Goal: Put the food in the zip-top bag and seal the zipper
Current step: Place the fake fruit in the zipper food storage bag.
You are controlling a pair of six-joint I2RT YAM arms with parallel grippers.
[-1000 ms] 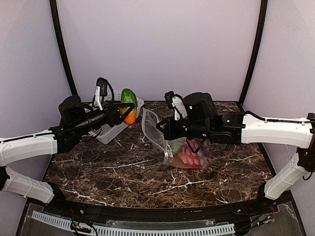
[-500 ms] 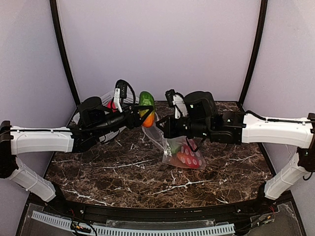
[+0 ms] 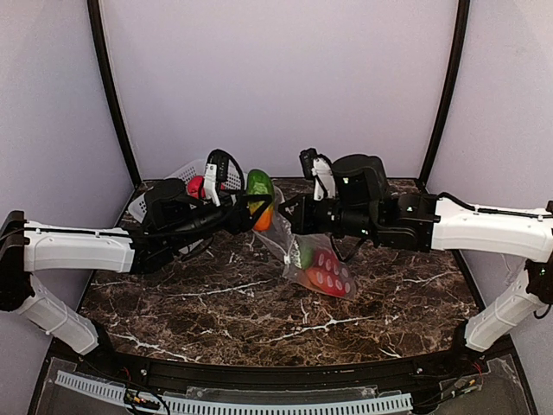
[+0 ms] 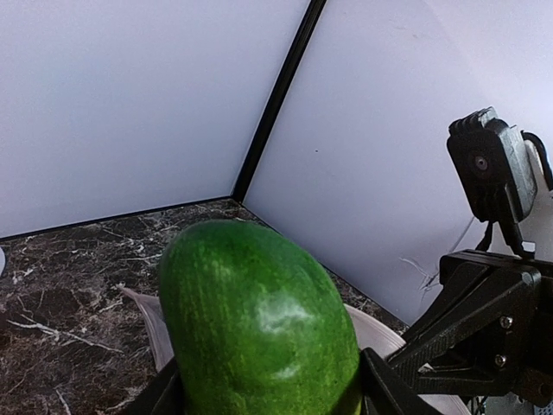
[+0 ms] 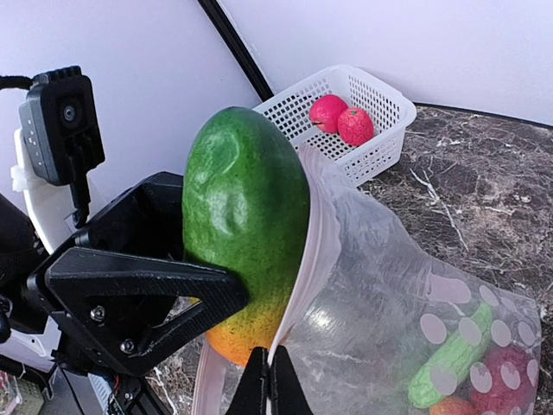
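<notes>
My left gripper point(image 3: 252, 206) is shut on the orange-yellow-green piece point(image 3: 257, 197), held at the open mouth of the zip-top bag point(image 3: 321, 266); that piece fills the left wrist view point(image 4: 259, 320). My right gripper point(image 5: 270, 380) is shut on the bag's pinkish zipper edge point(image 5: 313, 259) and holds the mouth up. In the right wrist view the piece point(image 5: 246, 225) sits against the rim. A green cucumber-like piece point(image 5: 449, 356) and red pieces point(image 3: 333, 277) lie inside the bag. Two red round ones point(image 5: 341, 119) lie in the basket. The slider tab is visible in the top view.
A white lattice basket point(image 3: 177, 177) stands at the back left of the marble table point(image 3: 259, 303). Black frame posts point(image 3: 108, 82) rise at the back corners. The two wrists are close together above the back middle of the table.
My left arm has carried the orange-yellow-green piece rightward from beside the basket to the bag's mouth. The right gripper has kept hold of the bag's edge and shifted slightly up.
</notes>
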